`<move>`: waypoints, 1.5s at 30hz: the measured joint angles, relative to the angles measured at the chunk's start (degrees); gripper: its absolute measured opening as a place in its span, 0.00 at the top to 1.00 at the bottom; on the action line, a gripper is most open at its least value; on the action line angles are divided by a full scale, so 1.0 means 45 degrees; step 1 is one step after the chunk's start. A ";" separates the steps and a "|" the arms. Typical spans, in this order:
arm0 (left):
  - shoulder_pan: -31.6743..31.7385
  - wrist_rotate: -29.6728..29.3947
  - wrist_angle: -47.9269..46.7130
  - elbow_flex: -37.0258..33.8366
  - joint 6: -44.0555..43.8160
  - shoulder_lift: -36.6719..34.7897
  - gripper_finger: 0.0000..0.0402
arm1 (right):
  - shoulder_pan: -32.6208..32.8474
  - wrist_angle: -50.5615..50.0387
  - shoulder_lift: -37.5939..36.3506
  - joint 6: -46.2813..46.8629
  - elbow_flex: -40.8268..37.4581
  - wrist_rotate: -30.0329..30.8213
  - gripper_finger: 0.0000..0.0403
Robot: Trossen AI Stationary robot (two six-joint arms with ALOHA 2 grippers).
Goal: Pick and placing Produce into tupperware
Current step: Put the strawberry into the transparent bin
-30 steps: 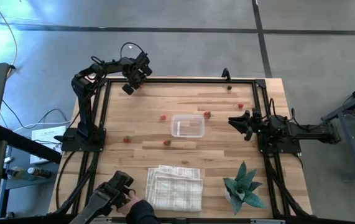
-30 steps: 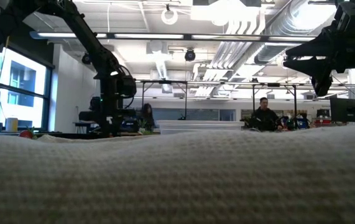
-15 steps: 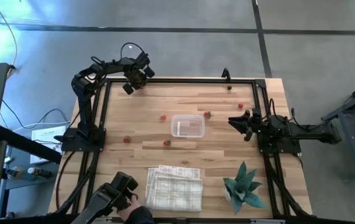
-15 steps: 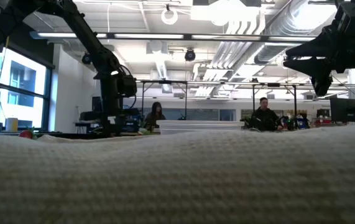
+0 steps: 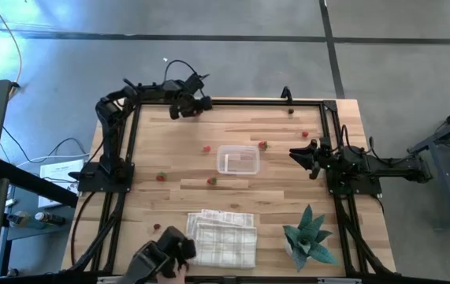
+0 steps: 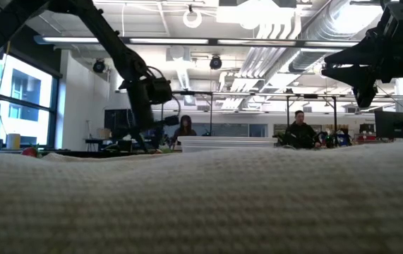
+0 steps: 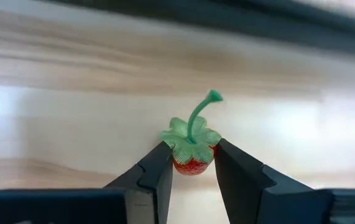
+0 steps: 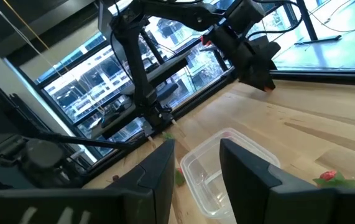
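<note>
From my station I see the left gripper (image 5: 195, 106) low over the far edge of the table (image 5: 288, 181), its two fingers (image 7: 155, 177) clamped on a small red strawberry (image 7: 192, 157) with a green leafy cap and stem. In the right wrist view that gripper shows in the distance with a red speck at its tip.

The right gripper (image 5: 297, 153) hangs over the right side of the table, just beside the arm's base. Its fingers (image 8: 158, 171) stand apart, with nothing between them.

The clear container (image 5: 238, 159) sits near the middle of the table, open on top. Nothing lies inside it.

Loose red pieces lie on the wood around it: one (image 5: 207, 147) off its far-left corner, one (image 5: 262, 145) just beside its far-right corner, one (image 5: 212, 181) near its front edge, one (image 5: 160, 177) well to the left.

A folded checked cloth (image 5: 221, 237) and a green plant (image 5: 310, 235) lie along the near edge.
</note>
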 joint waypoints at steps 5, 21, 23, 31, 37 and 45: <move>-0.0530 0.1247 -0.0001 0.0000 0.1588 -0.0005 0.74 | -0.0001 0.0000 0.0000 0.0000 0.0000 -0.0018 0.71; -0.2629 0.3815 0.0397 0.1581 0.6378 -0.0015 0.74 | -0.0001 -0.0001 0.0000 -0.0004 0.0000 -0.0034 0.71; -0.2869 0.3817 0.0301 0.2384 0.6684 -0.0015 0.74 | 0.0000 -0.0003 0.0000 0.0000 0.0000 -0.0034 0.71; -0.3596 0.2852 -0.1366 0.6313 0.7951 -0.0015 0.74 | -0.0004 -0.0005 0.0000 -0.0005 0.0000 -0.0034 0.71; -0.4522 0.2363 -0.3400 0.9038 0.9602 -0.0029 0.74 | 0.0000 -0.0004 0.0000 -0.0086 0.0000 -0.0034 0.71; -0.6586 0.1104 -0.5658 1.0263 1.1716 -0.0023 0.74 | 0.0000 -0.0005 0.0000 -0.0238 0.0000 -0.0039 0.71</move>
